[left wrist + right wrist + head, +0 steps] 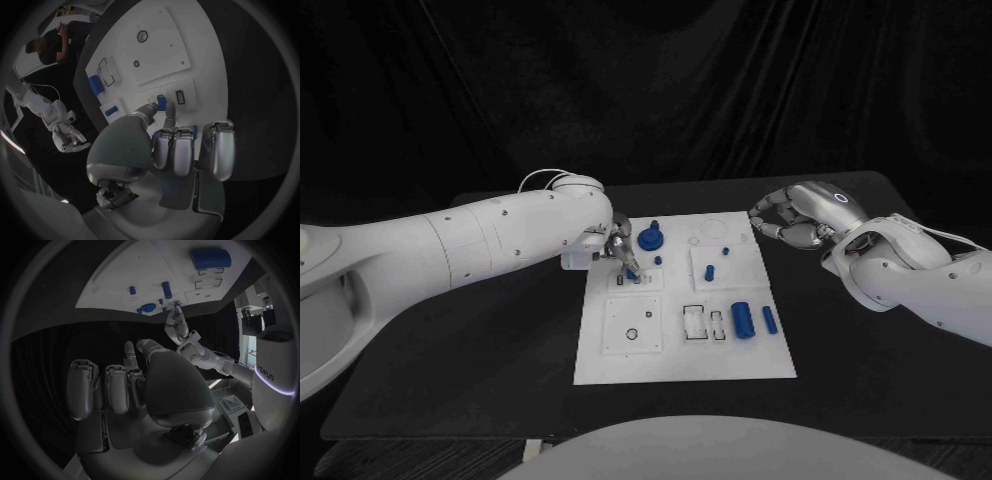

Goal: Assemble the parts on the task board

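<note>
Black table (473,350) with white task board (678,352); left robot hand (620,247) pinching a small blue part (633,273), right robot hand (788,218) curled, empty.

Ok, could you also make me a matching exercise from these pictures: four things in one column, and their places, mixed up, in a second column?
Things:
1. left hand
2. right hand
3. blue block
4. small blue part

Places:
a. off the task board, past its far right corner
b. on the board's near right area, beside a blue cylinder
c. between two fingers
d. over the board's far left area

Pairs: 1-d, 2-a, 3-b, 4-c
</note>
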`<state>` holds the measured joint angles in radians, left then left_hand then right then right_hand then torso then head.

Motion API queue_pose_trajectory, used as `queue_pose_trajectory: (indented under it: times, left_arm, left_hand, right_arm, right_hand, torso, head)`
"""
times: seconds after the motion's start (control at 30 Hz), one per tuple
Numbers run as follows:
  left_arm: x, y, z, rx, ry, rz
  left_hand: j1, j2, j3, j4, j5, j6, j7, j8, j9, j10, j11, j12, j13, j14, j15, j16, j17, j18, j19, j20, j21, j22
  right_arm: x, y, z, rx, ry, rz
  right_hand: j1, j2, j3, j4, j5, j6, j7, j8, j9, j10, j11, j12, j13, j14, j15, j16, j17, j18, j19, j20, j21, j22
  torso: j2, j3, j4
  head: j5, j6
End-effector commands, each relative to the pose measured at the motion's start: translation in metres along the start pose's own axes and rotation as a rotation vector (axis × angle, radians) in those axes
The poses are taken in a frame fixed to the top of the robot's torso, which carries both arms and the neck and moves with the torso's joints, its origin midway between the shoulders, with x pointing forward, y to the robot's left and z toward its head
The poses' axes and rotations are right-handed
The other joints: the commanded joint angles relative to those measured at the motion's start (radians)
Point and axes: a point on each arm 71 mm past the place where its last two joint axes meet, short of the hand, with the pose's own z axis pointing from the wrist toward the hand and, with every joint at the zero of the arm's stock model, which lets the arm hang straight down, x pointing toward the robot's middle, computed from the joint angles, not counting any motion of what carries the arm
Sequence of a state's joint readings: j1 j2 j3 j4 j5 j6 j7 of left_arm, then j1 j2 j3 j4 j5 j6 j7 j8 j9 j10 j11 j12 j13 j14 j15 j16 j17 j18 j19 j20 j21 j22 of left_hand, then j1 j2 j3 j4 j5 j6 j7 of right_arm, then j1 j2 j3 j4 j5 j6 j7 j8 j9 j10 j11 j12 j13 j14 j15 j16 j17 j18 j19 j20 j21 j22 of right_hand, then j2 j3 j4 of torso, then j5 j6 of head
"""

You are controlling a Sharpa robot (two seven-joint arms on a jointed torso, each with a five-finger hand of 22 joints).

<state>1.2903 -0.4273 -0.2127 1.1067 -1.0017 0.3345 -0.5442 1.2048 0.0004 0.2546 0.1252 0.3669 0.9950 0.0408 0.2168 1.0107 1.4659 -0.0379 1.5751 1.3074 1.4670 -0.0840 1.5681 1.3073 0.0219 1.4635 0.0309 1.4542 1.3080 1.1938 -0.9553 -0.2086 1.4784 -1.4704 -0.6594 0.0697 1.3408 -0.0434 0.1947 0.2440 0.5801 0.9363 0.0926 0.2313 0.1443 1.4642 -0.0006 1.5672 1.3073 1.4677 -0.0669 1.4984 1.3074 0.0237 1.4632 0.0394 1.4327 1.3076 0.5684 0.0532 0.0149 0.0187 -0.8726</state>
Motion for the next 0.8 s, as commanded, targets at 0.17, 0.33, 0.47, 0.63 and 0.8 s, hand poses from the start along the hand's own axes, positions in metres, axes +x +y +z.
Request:
queue_pose_trajectory:
  times: [0.17,0.33,0.47,0.63,0.8]
  left_arm:
    - [0.004,-0.0029,0.0023,0.01,0.022,0.002]
    - [0.0048,-0.0034,0.0033,0.012,0.022,0.001]
    - [0.0051,-0.0034,0.004,0.013,0.021,-0.001]
    - [0.0064,-0.0028,0.0047,0.008,0.029,0.002]
    - [0.0079,-0.0022,0.0055,0.004,0.037,0.005]
  left_hand:
    - [0.005,0.003,0.006,-0.001,0.0,0.002,-0.004,-0.007,-0.002,0.105,0.004,-0.004,0.263,0.104,0.003,0.003,0.263,0.01,0.03,0.001,-0.005,0.221]
    - [0.005,0.003,0.006,-0.002,0.0,0.002,-0.004,-0.008,-0.003,0.105,0.004,-0.004,0.263,0.104,0.003,0.003,0.263,0.01,0.03,0.001,-0.006,0.22]
    - [0.005,0.003,0.006,-0.002,0.0,0.002,-0.004,-0.008,-0.003,0.105,0.004,-0.004,0.263,0.104,0.003,0.003,0.263,0.01,0.03,0.001,-0.006,0.22]
    - [0.004,0.004,0.011,-0.004,0.001,0.002,-0.003,-0.009,-0.005,0.105,0.005,-0.004,0.263,0.104,0.003,0.003,0.263,0.011,0.028,0.002,-0.008,0.22]
    - [0.004,0.004,0.014,-0.006,0.001,0.002,-0.003,-0.01,-0.006,0.105,0.005,-0.004,0.263,0.104,0.004,0.003,0.263,0.011,0.027,0.002,-0.009,0.219]
  right_arm:
    - [0.0011,-0.0007,-0.0007,0.012,0.005,0.0]
    - [0.0011,-0.0009,-0.0008,0.013,0.006,0.0]
    - [0.001,-0.0012,-0.001,0.014,0.007,0.0]
    - [0.001,-0.0011,-0.0011,0.014,0.007,0.0]
    - [0.0009,-0.001,-0.0013,0.013,0.006,0.001]
  right_hand:
    - [0.009,0.0,0.007,0.0,0.004,0.004,0.004,-0.002,0.001,0.107,0.008,0.004,0.263,0.072,0.006,-0.006,0.105,0.013,0.046,0.007,-0.003,0.214]
    - [0.009,0.0,0.007,0.0,0.004,0.004,0.004,-0.002,0.001,0.107,0.008,0.004,0.263,0.072,0.006,-0.006,0.105,0.013,0.046,0.007,-0.003,0.214]
    - [0.009,0.0,0.007,0.0,0.004,0.004,0.004,-0.002,0.001,0.107,0.008,0.004,0.263,0.072,0.006,-0.006,0.105,0.013,0.046,0.007,-0.003,0.214]
    - [0.009,0.0,0.007,0.0,0.004,0.004,0.004,-0.002,0.001,0.107,0.008,0.004,0.263,0.072,0.006,-0.006,0.105,0.013,0.046,0.007,-0.003,0.214]
    - [0.009,0.0,0.007,0.0,0.004,0.004,0.004,-0.002,0.001,0.107,0.008,0.004,0.263,0.072,0.006,-0.006,0.105,0.013,0.046,0.007,-0.003,0.214]
  torso:
    - [-0.001,0.0,0.0001]
    - [-0.001,0.0,-0.0003]
    - [0.0,-0.0002,-0.0005]
    - [0.0,-0.0002,-0.0007]
    - [0.0,0.0,-0.0005]
  head:
    - [-0.002,0.0]
    - [-0.003,0.0]
    - [-0.001,0.0]
    - [-0.002,0.0]
    - [-0.003,0.0]
